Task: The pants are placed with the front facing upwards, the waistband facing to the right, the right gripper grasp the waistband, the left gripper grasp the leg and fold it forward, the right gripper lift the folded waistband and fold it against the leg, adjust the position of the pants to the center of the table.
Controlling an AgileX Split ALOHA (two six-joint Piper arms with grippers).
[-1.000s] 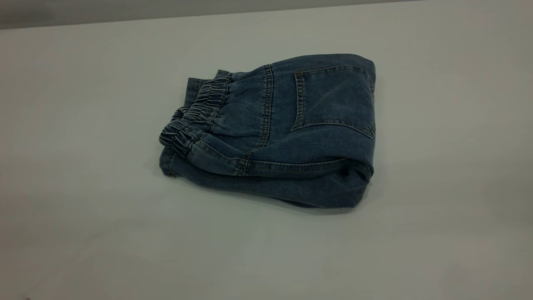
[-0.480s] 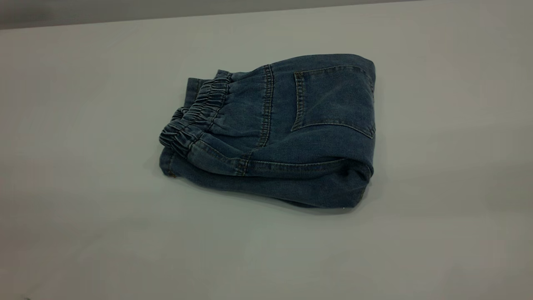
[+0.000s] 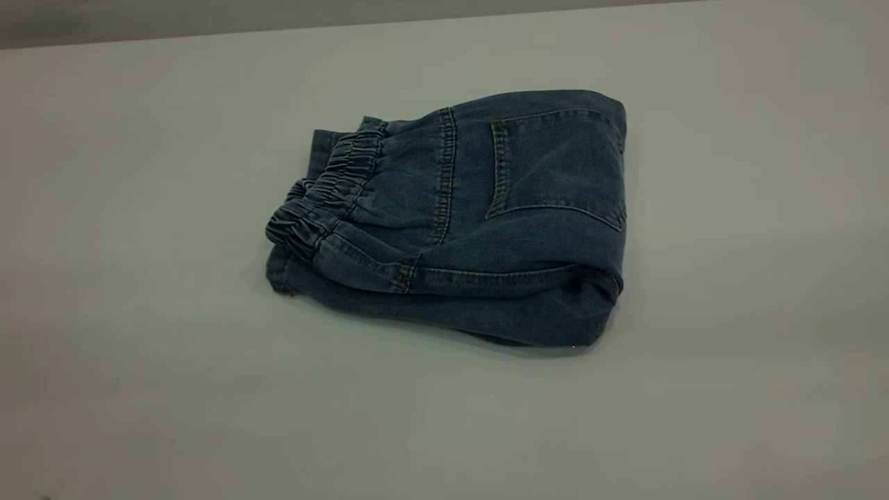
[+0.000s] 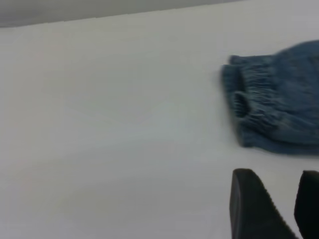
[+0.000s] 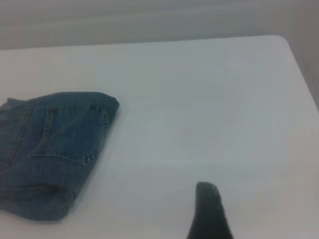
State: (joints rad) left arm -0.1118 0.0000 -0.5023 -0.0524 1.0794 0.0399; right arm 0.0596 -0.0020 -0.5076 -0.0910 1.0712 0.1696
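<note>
The pants (image 3: pixel 458 222) lie folded mid-bench (image 3: pixel 139 389), waistband (image 3: pixel 326 198) leftward, apart from both grippers. The left gripper (image 4: pixel 276 201) stands slightly parted, empty; right gripper (image 5: pixel 209 211) unclear.

Pants (image 3: pixel 486 229) are blue denim with tan stitching, the gathered waistband (image 3: pixel 323 198) at center-left a darker blue — table (image 3: pixel 139 382) plain pale grey-white, gripper fingers (image 4: pixel 251 209) black.

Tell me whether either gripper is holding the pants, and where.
Nothing is held. The folded pants lie free on the table, both grippers clear of them.
</note>
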